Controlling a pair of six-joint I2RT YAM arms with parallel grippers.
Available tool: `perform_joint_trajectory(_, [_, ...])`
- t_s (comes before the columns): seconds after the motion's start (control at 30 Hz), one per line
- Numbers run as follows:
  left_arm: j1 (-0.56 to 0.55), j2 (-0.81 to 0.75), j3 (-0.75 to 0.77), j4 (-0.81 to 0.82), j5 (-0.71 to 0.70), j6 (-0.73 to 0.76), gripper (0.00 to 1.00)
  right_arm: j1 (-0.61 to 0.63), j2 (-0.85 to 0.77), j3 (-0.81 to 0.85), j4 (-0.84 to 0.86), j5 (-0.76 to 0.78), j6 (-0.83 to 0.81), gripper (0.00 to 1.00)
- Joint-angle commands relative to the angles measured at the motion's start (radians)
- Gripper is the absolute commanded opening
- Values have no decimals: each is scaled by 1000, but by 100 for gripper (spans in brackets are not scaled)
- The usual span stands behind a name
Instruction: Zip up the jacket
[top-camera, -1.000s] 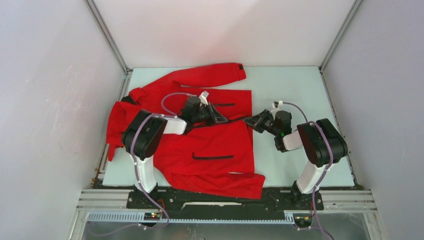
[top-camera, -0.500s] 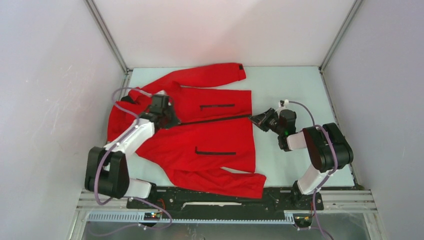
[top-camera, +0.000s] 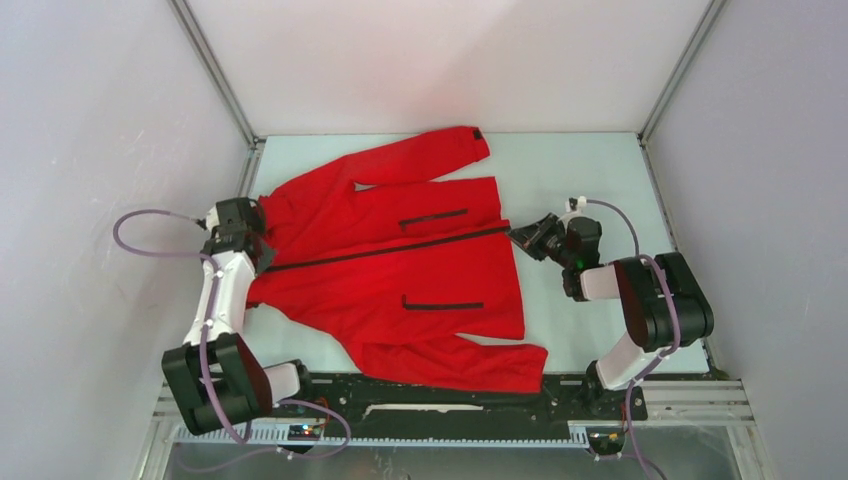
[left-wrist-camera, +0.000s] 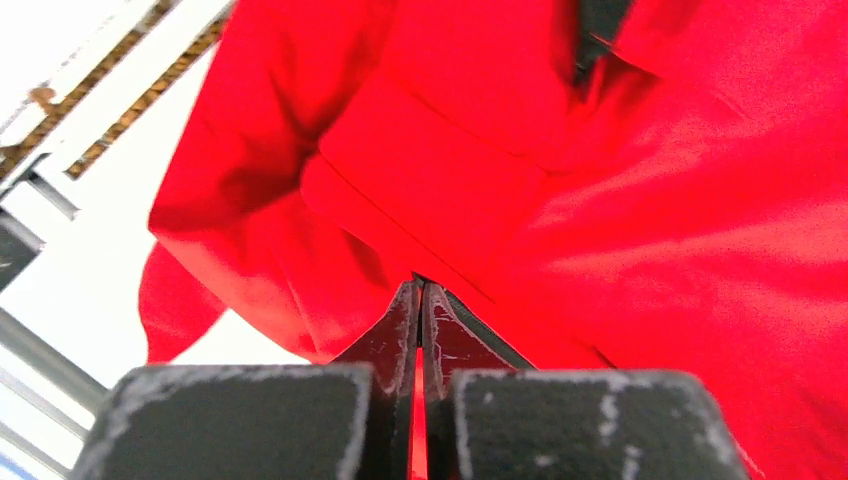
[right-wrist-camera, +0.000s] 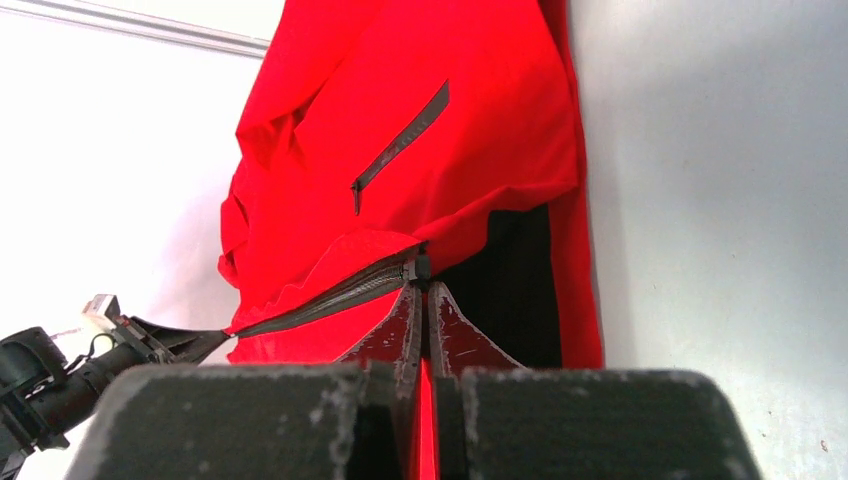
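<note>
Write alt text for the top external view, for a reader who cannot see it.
A red jacket lies flat on a pale table, its black front zipper one dark line from collar to hem. The left pincer grips the collar end and the right pincer grips the hem end.

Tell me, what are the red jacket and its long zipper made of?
The jacket looks like thin, smooth woven cloth, probably a synthetic: it folds and creases softly and has a faint sheen. The front zipper looks like matte dark grey tape; its teeth are too small to tell plastic from metal.
</note>
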Motion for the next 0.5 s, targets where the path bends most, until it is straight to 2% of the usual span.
perform_joint_trajectory(0.0, [72,47,71,-12,-227,97,0,-43,-37,-1,27,98,-38,0])
perform_joint_trajectory(0.27, [202,113,98,49,-280,138,0,-48,-36,-12,40,98,-27,0])
perform_joint_trajectory(0.47, [248,173,197,42,-318,176,0,-55,-34,-10,45,103,-29,0])
